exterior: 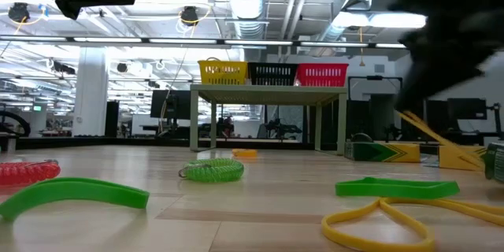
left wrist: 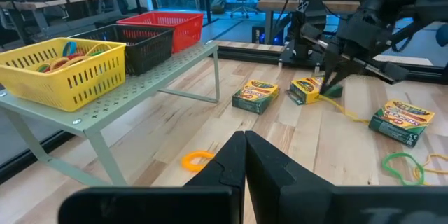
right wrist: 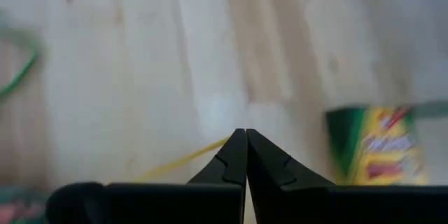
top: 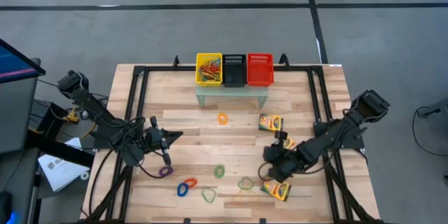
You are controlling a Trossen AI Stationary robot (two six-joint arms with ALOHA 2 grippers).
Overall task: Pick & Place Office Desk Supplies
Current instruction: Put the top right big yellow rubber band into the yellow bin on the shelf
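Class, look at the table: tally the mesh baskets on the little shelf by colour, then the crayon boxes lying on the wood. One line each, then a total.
Yellow basket: 1
Black basket: 1
Red basket: 1
Crayon boxes: 3
Total: 6

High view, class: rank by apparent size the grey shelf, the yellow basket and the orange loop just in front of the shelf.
1. Grey shelf, widest.
2. Yellow basket.
3. Orange loop, smallest.
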